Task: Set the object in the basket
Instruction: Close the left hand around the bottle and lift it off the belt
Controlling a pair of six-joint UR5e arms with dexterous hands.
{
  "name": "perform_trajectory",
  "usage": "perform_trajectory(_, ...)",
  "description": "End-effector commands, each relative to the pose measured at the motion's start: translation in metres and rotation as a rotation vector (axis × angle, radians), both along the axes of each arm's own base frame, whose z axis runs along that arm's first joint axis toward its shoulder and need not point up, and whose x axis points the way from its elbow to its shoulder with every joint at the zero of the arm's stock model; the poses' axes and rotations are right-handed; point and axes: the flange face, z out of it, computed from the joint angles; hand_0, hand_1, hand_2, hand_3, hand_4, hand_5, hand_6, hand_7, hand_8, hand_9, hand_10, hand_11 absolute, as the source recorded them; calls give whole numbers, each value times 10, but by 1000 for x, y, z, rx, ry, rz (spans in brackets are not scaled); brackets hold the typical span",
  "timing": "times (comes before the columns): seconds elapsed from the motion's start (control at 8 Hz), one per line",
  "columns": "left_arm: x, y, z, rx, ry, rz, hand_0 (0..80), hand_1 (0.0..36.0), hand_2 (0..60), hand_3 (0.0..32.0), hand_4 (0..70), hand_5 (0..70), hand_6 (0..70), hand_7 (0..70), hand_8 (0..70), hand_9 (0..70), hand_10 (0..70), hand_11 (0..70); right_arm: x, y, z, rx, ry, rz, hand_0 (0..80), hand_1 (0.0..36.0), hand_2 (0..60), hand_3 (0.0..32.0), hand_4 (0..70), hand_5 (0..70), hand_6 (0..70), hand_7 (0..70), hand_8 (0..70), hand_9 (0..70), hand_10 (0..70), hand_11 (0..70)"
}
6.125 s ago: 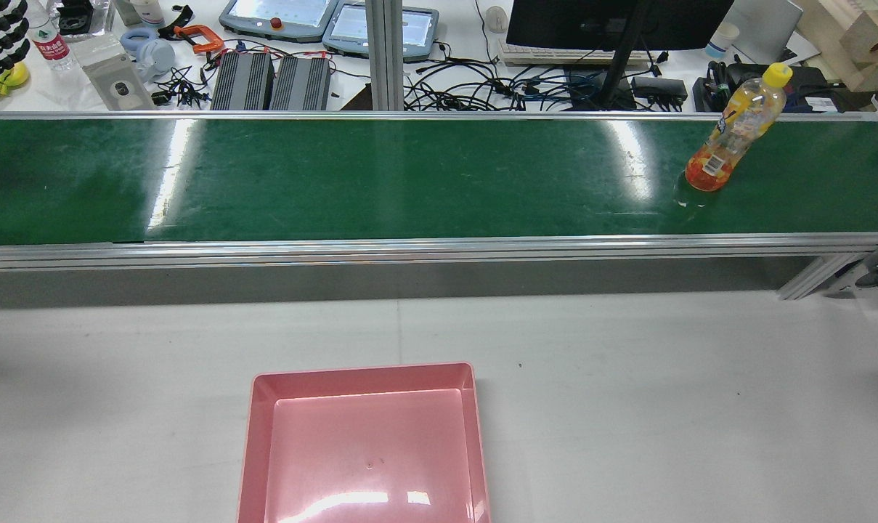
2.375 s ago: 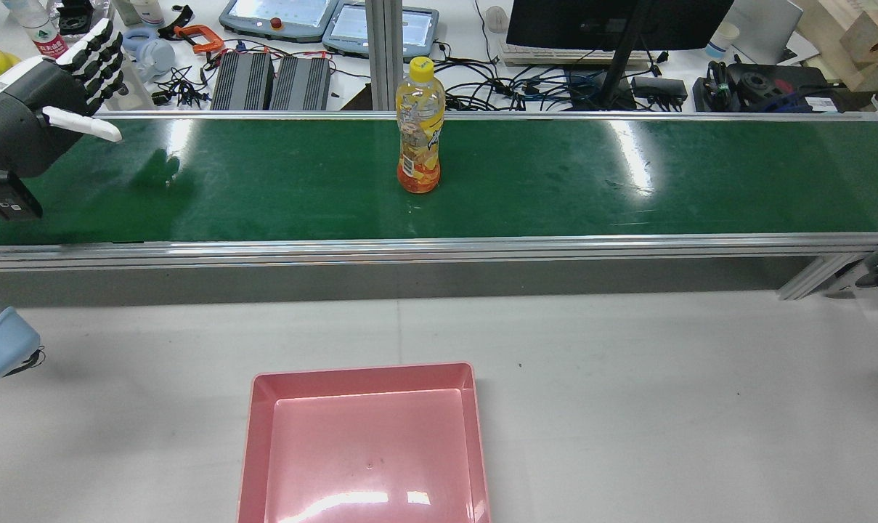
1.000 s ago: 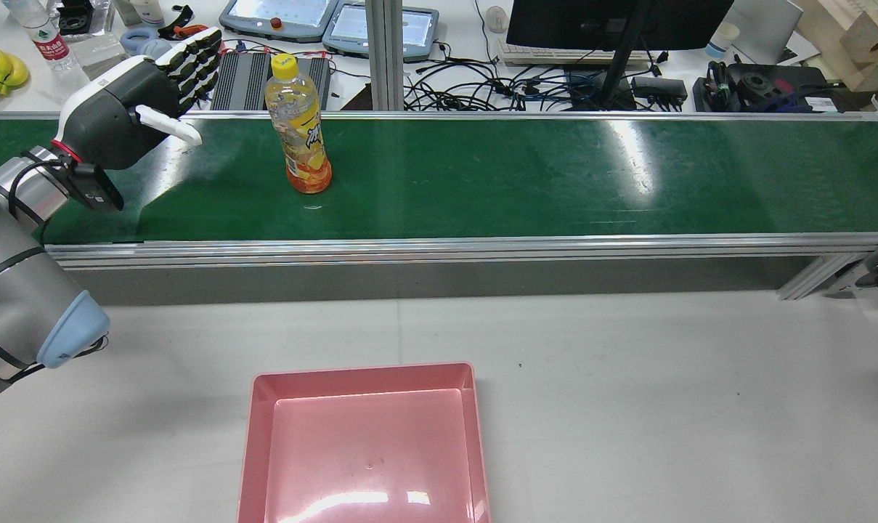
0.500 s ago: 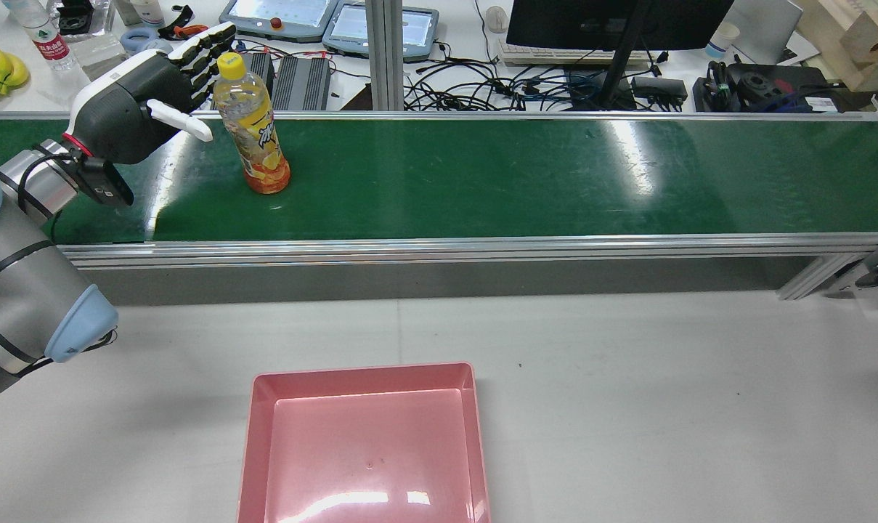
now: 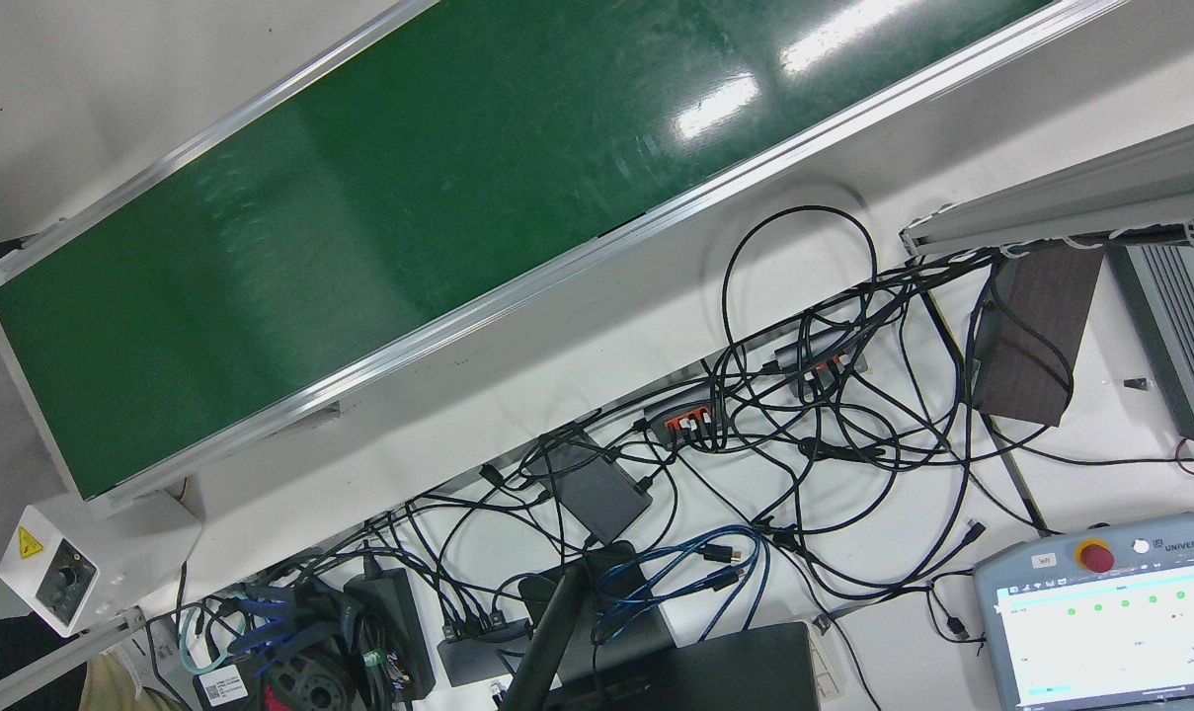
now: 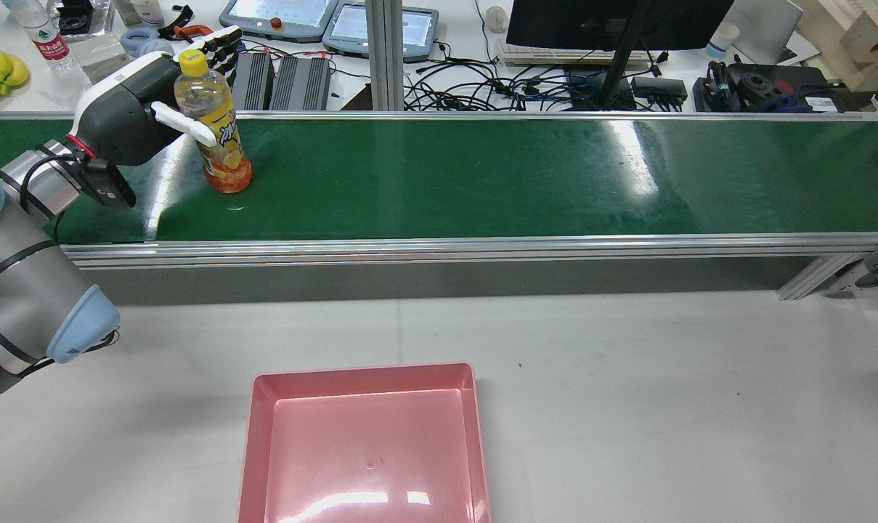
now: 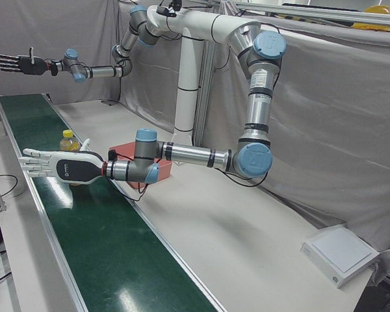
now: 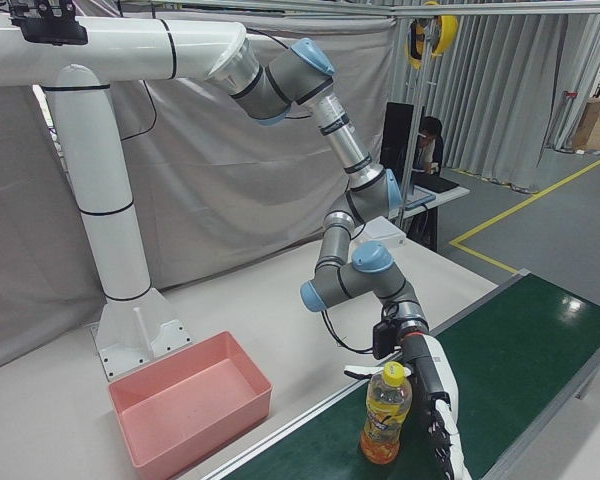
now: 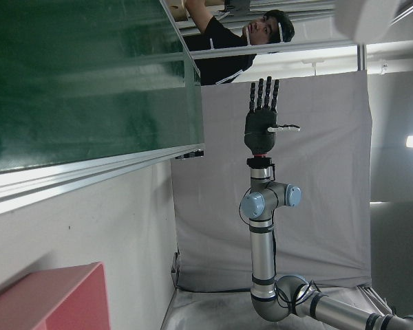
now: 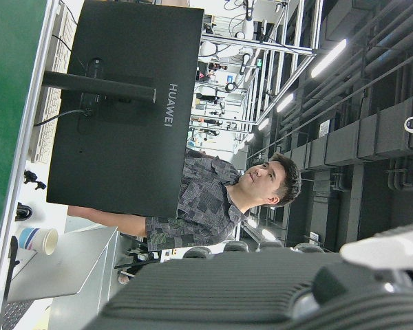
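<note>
An orange-drink bottle (image 6: 219, 142) with a yellow cap stands upright on the green conveyor belt (image 6: 482, 178) at its left end. My left hand (image 6: 126, 116) is open beside it. The thumb lies across the bottle's near side and the fingers (image 6: 224, 42) reach behind its cap, without closing on it. The bottle (image 8: 385, 415) and left hand (image 8: 442, 415) also show in the right-front view. The pink basket (image 6: 362, 370) sits empty on the grey table near the front. My right hand (image 7: 16, 63) is open and held high, near the belt's right end.
An aluminium rail (image 6: 439, 247) edges the belt on the near side. Behind the belt is a desk with cables, teach pendants (image 6: 279, 18) and a monitor (image 6: 613, 22). Grey table (image 6: 664, 399) lies around the basket.
The bottle has travelled left along the belt from its right end. My left hand came in from the left, and the bottle now stands between its thumb and fingers.
</note>
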Motion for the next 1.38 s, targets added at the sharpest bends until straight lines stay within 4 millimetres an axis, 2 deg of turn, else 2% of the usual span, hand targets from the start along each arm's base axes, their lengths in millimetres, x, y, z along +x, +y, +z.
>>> perform_trajectory(0.0, -6, -1, 1, -21, 50, -11, 800, 161, 0, 0, 578, 528, 127, 341, 224, 355, 386, 563, 0, 0, -1, 2, 0, 0, 0, 0, 0, 0, 0, 0, 0, 0, 0, 0, 0, 0)
perform_trajectory(0.12, -8, -2, 1, -13, 71, -8, 800, 208, 445, 0, 700, 700, 700, 700, 700, 700, 700, 700, 0, 0, -1, 2, 0, 0, 0, 0, 0, 0, 0, 0, 0, 0, 0, 0, 0, 0)
perform_trajectory(0.25, -8, -2, -1, -10, 77, -1, 757, 222, 600, 0, 700, 700, 700, 700, 700, 700, 700, 700, 0, 0, 0, 1, 0, 0, 0, 0, 0, 0, 0, 0, 0, 0, 0, 0, 0, 0)
perform_trajectory(0.38, -6, -1, -2, -8, 77, 4, 655, 249, 600, 0, 700, 700, 700, 700, 700, 700, 700, 700, 0, 0, -1, 1, 0, 0, 0, 0, 0, 0, 0, 0, 0, 0, 0, 0, 0, 0)
perform_trajectory(0.5, -9, 3, -13, -5, 77, 7, 617, 281, 600, 0, 700, 700, 700, 700, 700, 700, 700, 700, 0, 0, 0, -1, 0, 0, 0, 0, 0, 0, 0, 0, 0, 0, 0, 0, 0, 0)
perform_trajectory(0.75, -22, 34, -68, 17, 84, 23, 593, 302, 600, 0, 700, 700, 700, 700, 700, 700, 700, 700, 0, 0, 0, -1, 0, 0, 0, 0, 0, 0, 0, 0, 0, 0, 0, 0, 0, 0)
perform_trajectory(1.0, -34, 60, -104, 70, 95, 71, 594, 313, 600, 0, 700, 700, 700, 700, 700, 700, 700, 700, 0, 0, -1, 2, 0, 0, 0, 0, 0, 0, 0, 0, 0, 0, 0, 0, 0, 0)
perform_trajectory(1.12, -30, 69, -111, 87, 107, 85, 592, 317, 600, 0, 700, 700, 700, 700, 700, 700, 700, 700, 0, 0, -1, 1, 0, 0, 0, 0, 0, 0, 0, 0, 0, 0, 0, 0, 0, 0)
perform_trajectory(1.25, -8, 92, -124, 116, 130, 134, 596, 317, 600, 0, 700, 700, 700, 700, 700, 700, 700, 700, 0, 0, 0, -1, 1, 0, 0, 0, 0, 0, 0, 0, 0, 0, 0, 0, 0, 0)
